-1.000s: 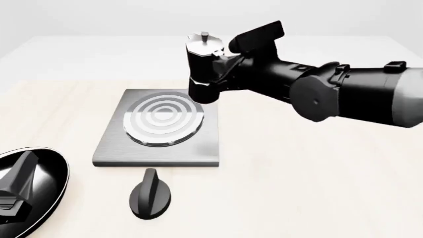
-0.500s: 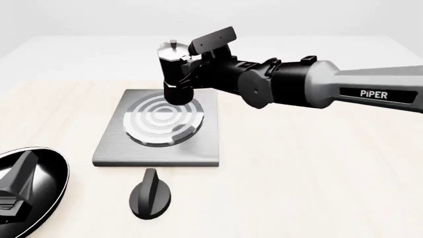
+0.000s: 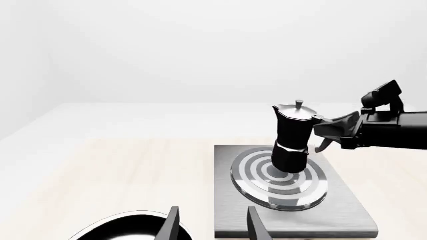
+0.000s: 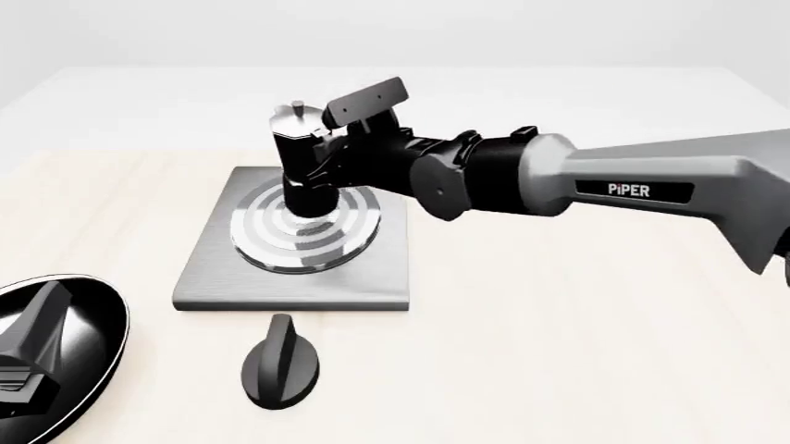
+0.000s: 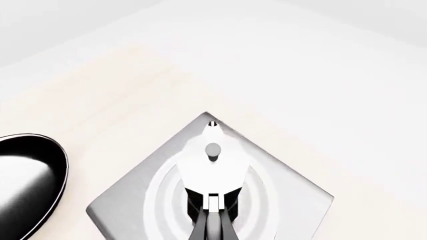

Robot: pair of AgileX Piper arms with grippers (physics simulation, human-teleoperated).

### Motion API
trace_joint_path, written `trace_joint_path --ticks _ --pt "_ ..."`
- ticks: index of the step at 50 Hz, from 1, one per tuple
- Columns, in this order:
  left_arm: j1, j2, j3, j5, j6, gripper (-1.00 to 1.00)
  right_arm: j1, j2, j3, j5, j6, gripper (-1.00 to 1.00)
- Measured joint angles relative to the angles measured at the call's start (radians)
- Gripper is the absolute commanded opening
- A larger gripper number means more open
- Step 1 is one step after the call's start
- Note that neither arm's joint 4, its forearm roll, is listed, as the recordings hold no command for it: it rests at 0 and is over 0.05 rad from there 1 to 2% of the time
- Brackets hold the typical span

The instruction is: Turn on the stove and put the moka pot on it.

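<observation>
The right claw (image 4: 331, 148) is clamped on the handle of the moka pot (image 4: 300, 159), holding it upright over the round burner (image 4: 305, 227) of the stove (image 4: 296, 282). In the left wrist view the pot's black base meets the shiny rings near their centre, though whether it rests on them or hangs just above is hard to judge. From the right wrist view, looking straight down, the pot's silver lid (image 5: 212, 157) and its small knob sit over the middle of the rings, with the claw's two fingers (image 5: 200, 227) pressed together on the handle at the near edge. The black oval knob (image 4: 281, 363) lies on the table (image 4: 556, 351) just in front of the grey plate, apart from it. At the front left corner a round black frying pan (image 4: 92, 319) sits on the table, and the left claw (image 4: 28, 356) is above it, near its right rim; its fingers (image 3: 253, 227) stand parted with nothing between them, and the pan holds nothing.
</observation>
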Motion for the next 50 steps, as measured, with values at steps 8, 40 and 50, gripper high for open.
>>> trace_joint_path --ticks 8,40,50 --pt "0.000 0.000 0.000 0.000 0.000 1.00 0.005 0.031 -0.008 -0.008 0.010 -1.00" --pt "0.000 0.000 0.000 0.000 0.000 1.00 0.002 0.091 -0.055 -0.008 0.030 1.00" --pt "0.000 0.000 0.000 0.000 0.000 1.00 0.018 0.014 -0.011 0.011 0.020 1.00"
